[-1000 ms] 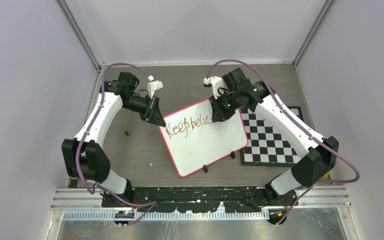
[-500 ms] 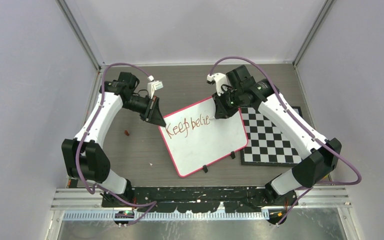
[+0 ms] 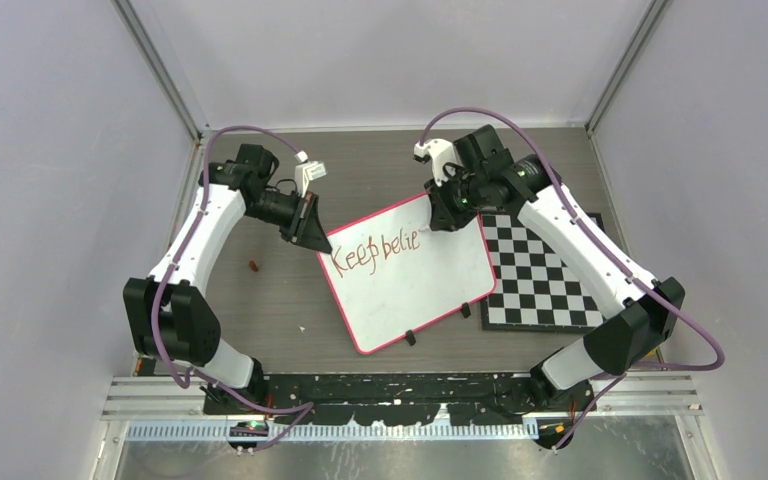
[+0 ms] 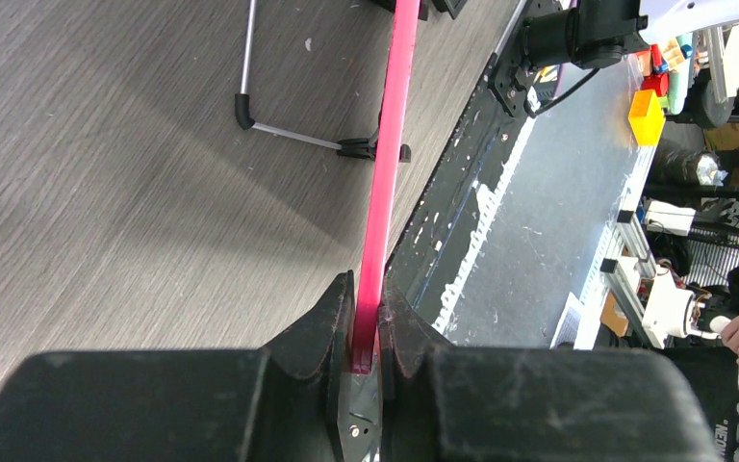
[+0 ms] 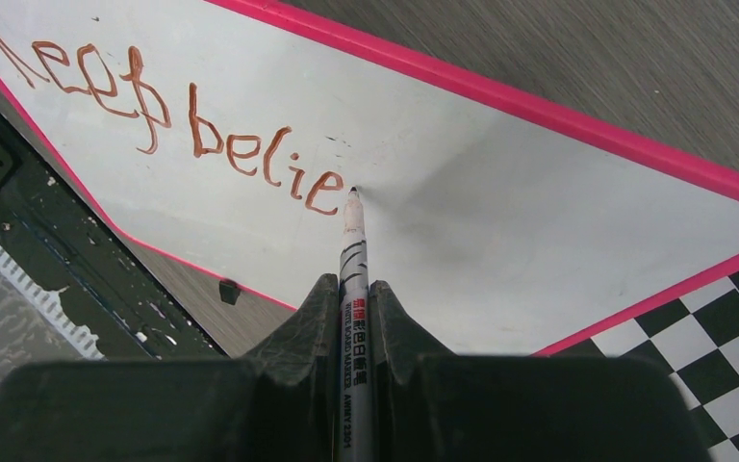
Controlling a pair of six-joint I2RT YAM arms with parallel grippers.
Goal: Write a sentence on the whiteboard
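The whiteboard with its pink rim lies tilted in the middle of the table. Its far-left corner rim is pinched in my left gripper, which is shut on it. The sentence reads "Keep belie" in brownish-red marker. A white marker is clamped in my right gripper, and its tip stands just right of the last "e", at or barely above the board surface.
A black-and-white checkered board lies right of the whiteboard, partly under it. A small reddish-brown object rests on the table to the left. Two black feet sit at the whiteboard's near edge. A folding metal stand shows under the board.
My right arm has shifted slightly right and away, moving the marker tip just past the last "e". The writing is unchanged and the left arm has stayed still.
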